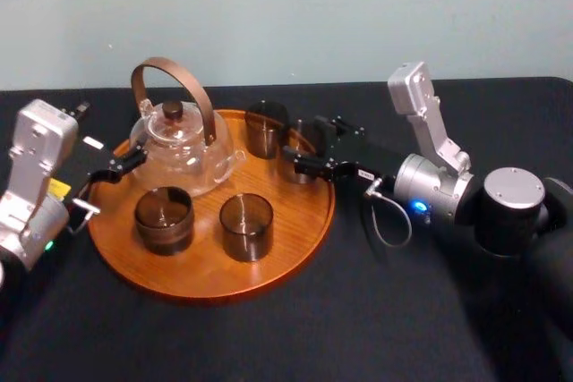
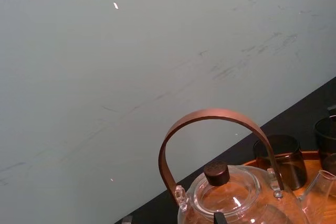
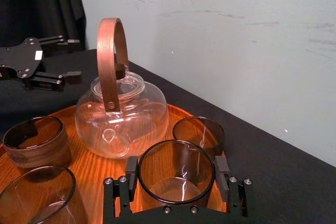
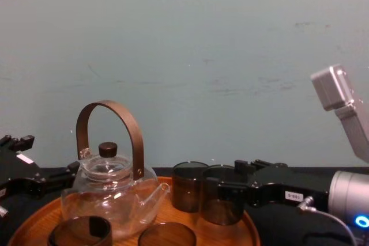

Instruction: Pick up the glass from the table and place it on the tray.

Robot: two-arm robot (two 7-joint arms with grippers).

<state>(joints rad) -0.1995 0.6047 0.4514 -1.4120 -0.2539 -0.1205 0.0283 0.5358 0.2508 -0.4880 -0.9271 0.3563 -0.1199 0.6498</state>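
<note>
Between the fingers of the right gripper (image 3: 176, 170), clamped, sits the smoky cylindrical glass (image 4: 216, 208), over the 2 o'clock rim of the round orange-brown wooden tray (image 1: 300, 221). Lower it level, inboard of the rim, then release. Another dark tumbler (image 1: 267, 129) stands just beside at 1 o'clock, the clear glass teapot (image 1: 183, 148) at 11. The left gripper (image 1: 107, 183) idles spread at 9 o'clock.

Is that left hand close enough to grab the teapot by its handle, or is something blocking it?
Probably yes. The left hand sits open right beside the teapot, nothing between them, handle standing free; the right hand grips a glass across the tray.
</note>
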